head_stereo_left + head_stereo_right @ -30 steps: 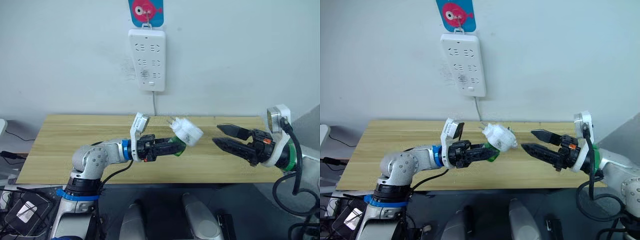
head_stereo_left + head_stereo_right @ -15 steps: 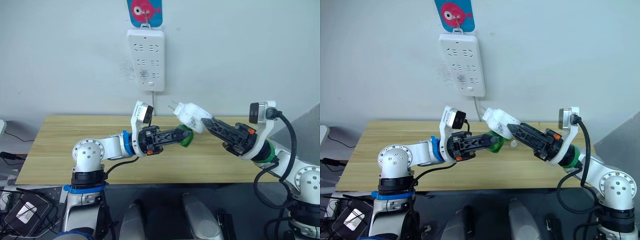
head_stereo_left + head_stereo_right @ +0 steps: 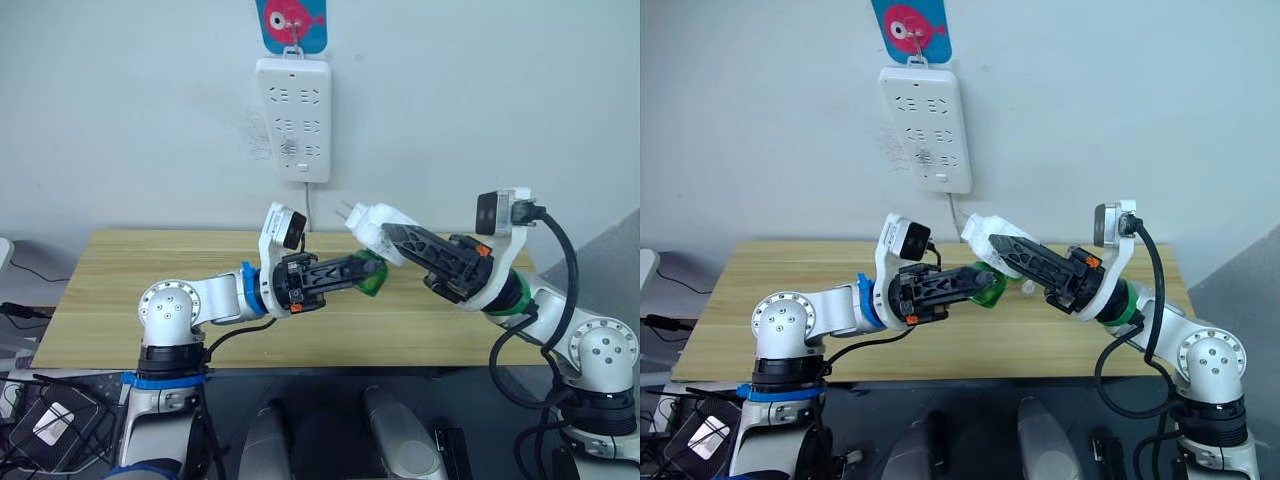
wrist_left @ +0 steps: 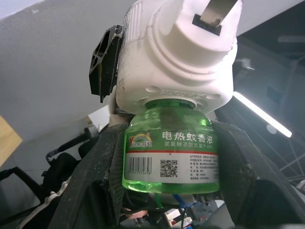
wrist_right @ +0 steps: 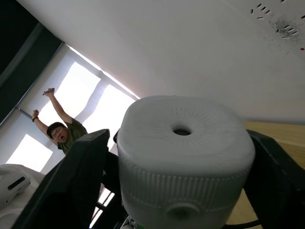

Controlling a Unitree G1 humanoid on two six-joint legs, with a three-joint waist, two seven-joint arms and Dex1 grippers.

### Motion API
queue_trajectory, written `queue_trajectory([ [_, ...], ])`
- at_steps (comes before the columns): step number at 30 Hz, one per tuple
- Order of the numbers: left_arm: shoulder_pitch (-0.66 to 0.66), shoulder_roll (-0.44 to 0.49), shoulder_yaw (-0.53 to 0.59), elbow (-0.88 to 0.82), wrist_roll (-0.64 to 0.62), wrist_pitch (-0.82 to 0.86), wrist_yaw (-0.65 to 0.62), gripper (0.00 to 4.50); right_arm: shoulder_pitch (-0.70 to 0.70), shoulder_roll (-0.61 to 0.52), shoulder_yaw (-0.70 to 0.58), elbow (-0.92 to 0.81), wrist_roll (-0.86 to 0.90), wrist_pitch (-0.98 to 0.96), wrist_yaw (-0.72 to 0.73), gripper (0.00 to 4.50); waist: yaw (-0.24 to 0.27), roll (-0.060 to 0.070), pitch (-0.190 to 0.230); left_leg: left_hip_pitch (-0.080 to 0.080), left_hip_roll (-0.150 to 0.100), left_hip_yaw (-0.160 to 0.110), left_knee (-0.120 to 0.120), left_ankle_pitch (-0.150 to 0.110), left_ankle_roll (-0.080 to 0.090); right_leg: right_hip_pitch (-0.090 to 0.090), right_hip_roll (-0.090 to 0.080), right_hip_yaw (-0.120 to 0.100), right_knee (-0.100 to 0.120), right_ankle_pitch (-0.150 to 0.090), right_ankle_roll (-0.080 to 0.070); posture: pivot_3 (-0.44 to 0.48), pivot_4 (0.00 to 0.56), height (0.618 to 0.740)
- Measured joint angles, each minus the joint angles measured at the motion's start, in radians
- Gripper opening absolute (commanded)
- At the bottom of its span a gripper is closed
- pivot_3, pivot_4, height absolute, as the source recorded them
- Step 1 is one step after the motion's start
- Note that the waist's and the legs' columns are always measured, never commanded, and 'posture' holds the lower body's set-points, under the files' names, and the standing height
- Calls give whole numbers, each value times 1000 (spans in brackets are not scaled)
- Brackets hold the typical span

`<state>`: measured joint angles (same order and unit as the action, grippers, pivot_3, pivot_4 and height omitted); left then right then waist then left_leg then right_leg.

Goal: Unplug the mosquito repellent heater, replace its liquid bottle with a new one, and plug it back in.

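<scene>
The white mosquito repellent heater [image 3: 378, 222] hangs in the air above the wooden table [image 3: 130, 290], with its two metal prongs [image 3: 345, 212] pointing up and left toward the wall. A translucent green liquid bottle [image 4: 169, 152] with a printed label sits in the heater's underside. My left gripper [image 3: 365, 272] is shut on this bottle from the left. My right gripper [image 3: 392, 236] is closing on the heater body from the right. Its black fingers [image 5: 81, 171] flank the top face with the round hole [image 5: 182, 130].
The white wall power strip [image 3: 293, 120] hangs above the table's far edge, under a blue fish sticker [image 3: 291, 22]. A small pale piece [image 3: 1027, 286] lies on the table behind the grippers. A person with raised arms [image 5: 59, 131] appears far off.
My right gripper was open at the right, then swung in and is closing on the heater. My left arm lifted the bottle and heater a little higher.
</scene>
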<state>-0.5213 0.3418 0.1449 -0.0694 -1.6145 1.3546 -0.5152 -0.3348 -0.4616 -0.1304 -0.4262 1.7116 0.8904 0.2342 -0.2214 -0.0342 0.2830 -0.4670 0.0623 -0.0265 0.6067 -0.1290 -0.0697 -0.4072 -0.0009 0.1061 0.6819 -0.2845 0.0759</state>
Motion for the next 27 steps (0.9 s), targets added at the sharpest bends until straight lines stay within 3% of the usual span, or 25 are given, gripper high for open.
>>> queue_trajectory([
  [9, 6, 27, -25, 9, -1, -10, -22, 2294, 2, -18, 15, 0, 7, 0, -1, 2954, 0, 0, 0, 0, 0, 0, 0, 0, 0, 0, 0, 0, 0, 0, 0, -322, 256, 724],
  [10, 6, 28, -28, 17, 0, -10, -24, 3015, 3, -18, 16, 0, 7, -1, -4, 2954, 1, 0, 0, 0, 0, 0, 0, 0, 0, 0, 0, 0, 0, 0, 0, -322, 256, 724],
  [13, 12, 44, -34, 21, 46, -25, -48, 3845, 4, -23, 19, -1, 7, -1, -14, 2954, 0, 0, 0, 0, 0, 0, 0, 0, 0, 0, 0, 0, 0, 0, 0, -318, 259, 724],
  [18, 96, 171, -48, -107, 228, -128, -168, 3850, 34, -69, 4, -8, -10, -7, -19, 2954, 0, 0, 0, 0, 0, 2, -4, 0, 0, -3, 0, 1, 0, 0, 0, -314, 266, 724],
  [22, 175, 338, -106, -153, 543, -338, -276, 3850, 34, -154, -14, -51, -144, -24, -3, 2954, 2, 0, 0, 1, 0, 3, -6, 0, 0, -5, 0, 3, -1, -2, -3, -297, 270, 724],
  [27, 119, 315, -107, -41, 807, -607, -269, 3850, 6, -187, 17, -103, -395, -67, 4, 2954, 20, 0, 0, -1, 0, 6, -6, 0, 0, -7, -1, 6, -2, -2, -3, -280, 274, 724],
])
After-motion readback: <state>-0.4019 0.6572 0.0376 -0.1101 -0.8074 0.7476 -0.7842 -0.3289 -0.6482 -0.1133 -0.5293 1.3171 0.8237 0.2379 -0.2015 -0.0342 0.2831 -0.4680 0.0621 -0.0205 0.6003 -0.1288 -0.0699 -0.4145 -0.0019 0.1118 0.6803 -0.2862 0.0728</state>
